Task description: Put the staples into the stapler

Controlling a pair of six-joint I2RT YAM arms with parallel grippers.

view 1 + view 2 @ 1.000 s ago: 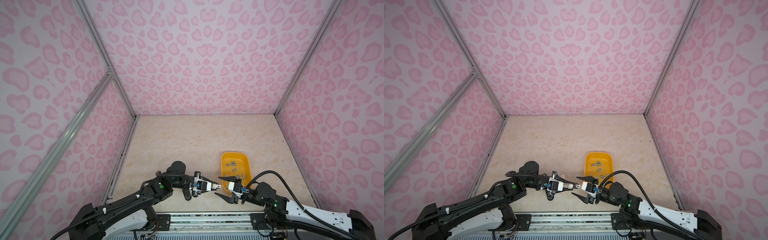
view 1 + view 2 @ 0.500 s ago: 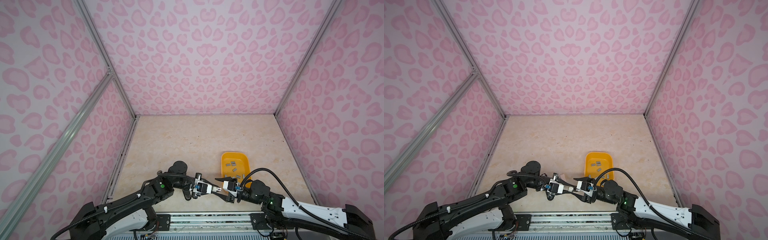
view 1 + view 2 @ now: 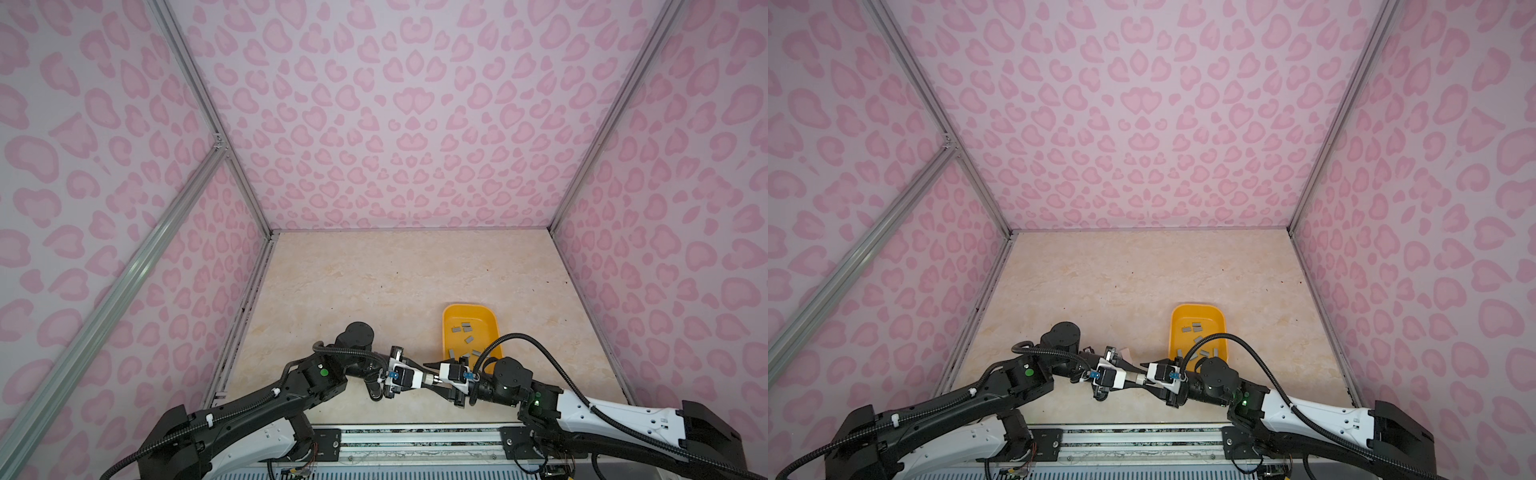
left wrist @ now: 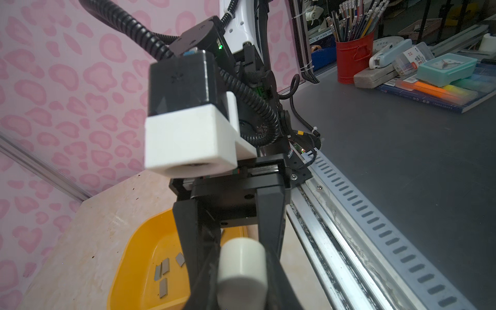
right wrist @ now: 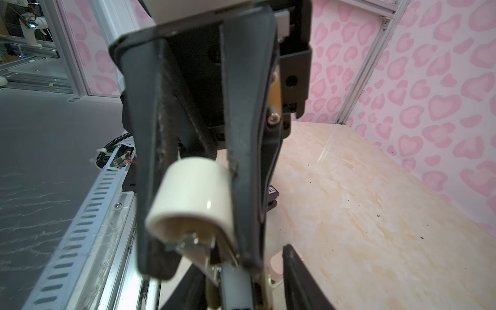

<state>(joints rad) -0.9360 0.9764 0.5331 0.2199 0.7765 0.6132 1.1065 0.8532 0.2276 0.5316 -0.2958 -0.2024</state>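
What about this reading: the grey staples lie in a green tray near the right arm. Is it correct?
Not quite. The tray is yellow, not green, as both top views show. The grey staples do lie in it, near the right arm.

Left tool (image 3: pixel 429 379) clamped shut, tip to tip with the spread right tool (image 3: pixel 435 379).
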